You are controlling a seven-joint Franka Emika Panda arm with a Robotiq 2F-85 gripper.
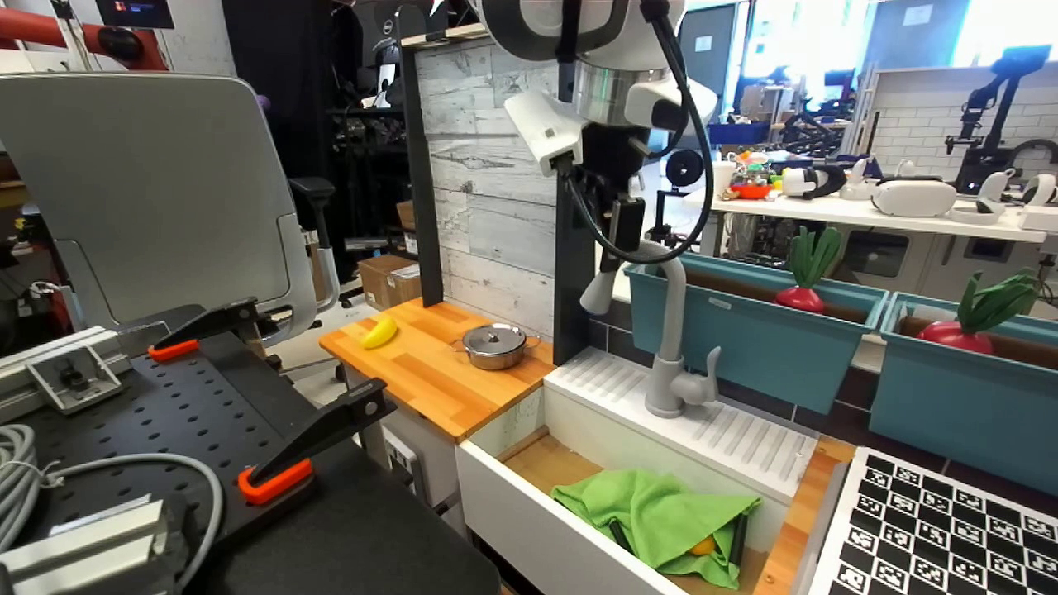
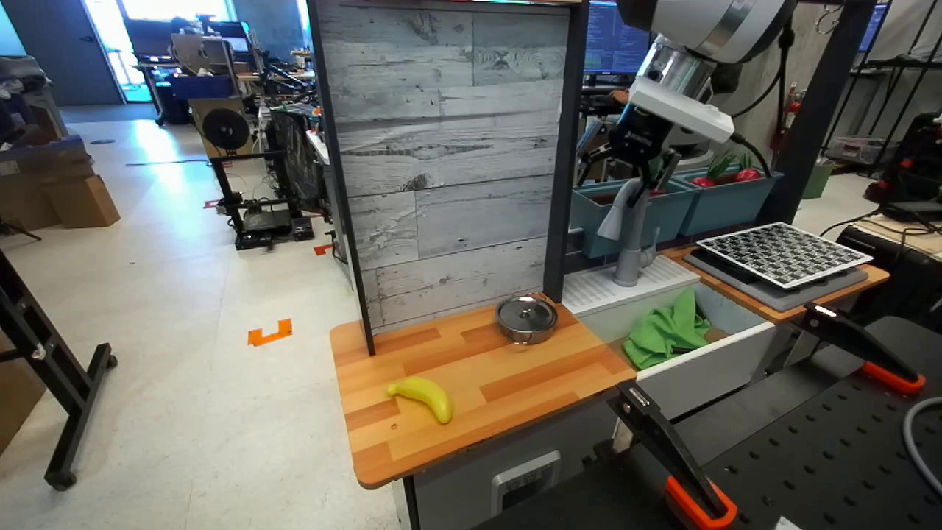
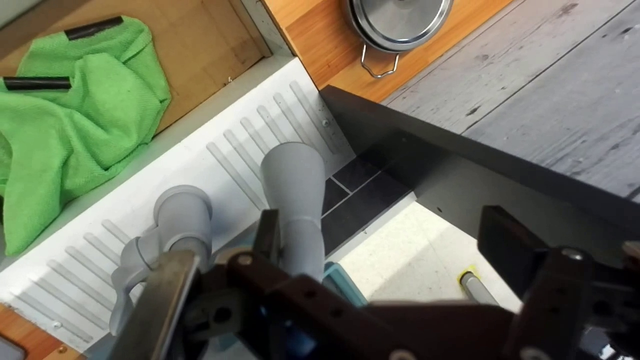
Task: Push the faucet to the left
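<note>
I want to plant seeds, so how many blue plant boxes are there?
2. In both exterior views, one plant box is behind the tap and another plant box sits right of that one. More could be hidden.

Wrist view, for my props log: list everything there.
Basin: one, brown-floored, upper left
Ledge: one, white, along basin
Faucet: one, grey, on ledge
Cloth: one, green, in basin
Bars: two, black, at cloth
Counters: two, brown, flanking ledge
Pot: one, silver, on counter
Panel: one, grey, upper right
Post: one, black, beside panel
Tiles: several, dark, beside ledge
Planter: count unclear, teal, beyond ledge
Floor: one, pale, right
Rod: one, grey, lower right
Fingers: two, dark, apart, foreground
</note>
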